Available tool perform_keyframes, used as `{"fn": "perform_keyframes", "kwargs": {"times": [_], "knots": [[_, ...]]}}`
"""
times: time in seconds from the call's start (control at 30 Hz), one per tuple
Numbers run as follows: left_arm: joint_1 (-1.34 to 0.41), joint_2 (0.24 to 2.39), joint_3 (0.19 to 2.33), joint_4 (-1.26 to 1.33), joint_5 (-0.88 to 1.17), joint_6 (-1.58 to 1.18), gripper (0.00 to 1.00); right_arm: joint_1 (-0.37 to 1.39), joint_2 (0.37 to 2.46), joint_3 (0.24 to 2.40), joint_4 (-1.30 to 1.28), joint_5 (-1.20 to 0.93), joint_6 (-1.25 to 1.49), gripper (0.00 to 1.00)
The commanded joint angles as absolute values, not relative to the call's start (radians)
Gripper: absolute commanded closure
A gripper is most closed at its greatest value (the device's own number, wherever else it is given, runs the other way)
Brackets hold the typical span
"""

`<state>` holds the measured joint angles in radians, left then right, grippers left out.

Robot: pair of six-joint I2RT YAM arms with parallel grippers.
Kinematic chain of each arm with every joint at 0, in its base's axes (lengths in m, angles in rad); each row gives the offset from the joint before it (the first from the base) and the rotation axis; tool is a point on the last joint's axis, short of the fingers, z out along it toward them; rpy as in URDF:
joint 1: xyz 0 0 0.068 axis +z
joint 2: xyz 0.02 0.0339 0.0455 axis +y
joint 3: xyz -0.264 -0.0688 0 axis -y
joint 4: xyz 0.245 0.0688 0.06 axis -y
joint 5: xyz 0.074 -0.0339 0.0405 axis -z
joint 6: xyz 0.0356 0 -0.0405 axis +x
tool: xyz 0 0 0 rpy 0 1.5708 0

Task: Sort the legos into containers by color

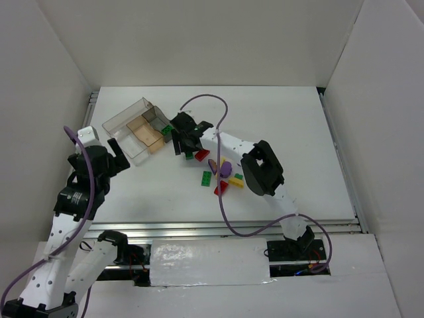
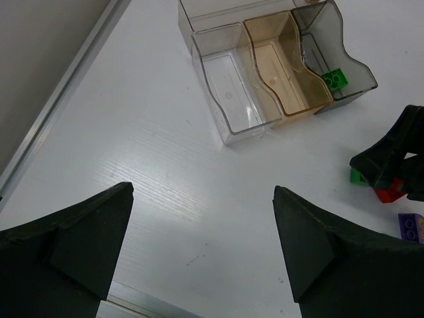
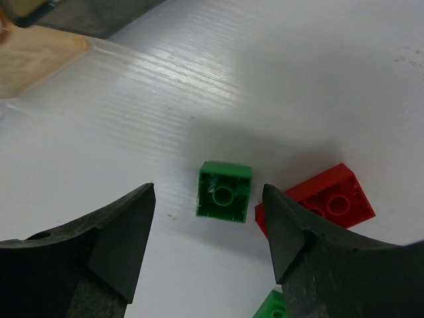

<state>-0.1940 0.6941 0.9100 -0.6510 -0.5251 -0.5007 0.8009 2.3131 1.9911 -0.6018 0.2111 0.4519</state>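
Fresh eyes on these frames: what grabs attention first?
The right gripper, jaws apart, straddles a small green brick on the table, with a red brick just beside it. To its left sits the tray of clear, tan and smoky compartments, a second green brick in the smoky one. More loose bricks in purple, yellow, red and green lie scattered by the right arm.

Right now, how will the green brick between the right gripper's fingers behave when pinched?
The green brick looks like hard moulded plastic, so it is probably stiff and light. Its flat, glossy sides may slip if the right gripper pinches off-centre. It lies flat and square, so it should slide, not roll, and might nudge the red brick beside it.
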Motion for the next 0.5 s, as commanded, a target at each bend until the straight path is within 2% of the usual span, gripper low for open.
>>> {"fn": "perform_keyframes", "kwargs": {"times": [0.0,0.17,0.27,0.37,0.47], "knots": [[-0.189,0.698,0.934,-0.617,-0.525,-0.492,0.0,0.802,2.35,2.033,-0.624,0.255,0.442,0.27],[-0.189,0.706,0.933,-0.614,-0.512,-0.486,0.0,0.798,2.399,2.077,-0.638,0.259,0.439,0.26],[-0.189,0.706,0.934,-0.614,-0.512,-0.486,0.0,0.798,2.414,2.076,-0.638,0.25,0.445,0.32],[-0.189,0.703,0.933,-0.614,-0.512,-0.486,0.01,0.799,2.401,2.04,-0.618,0.245,0.451,0.55],[-0.187,0.703,0.933,-0.611,-0.512,-0.485,0.0,0.802,2.39,2.034,-0.618,0.253,0.456,0.67]]}}
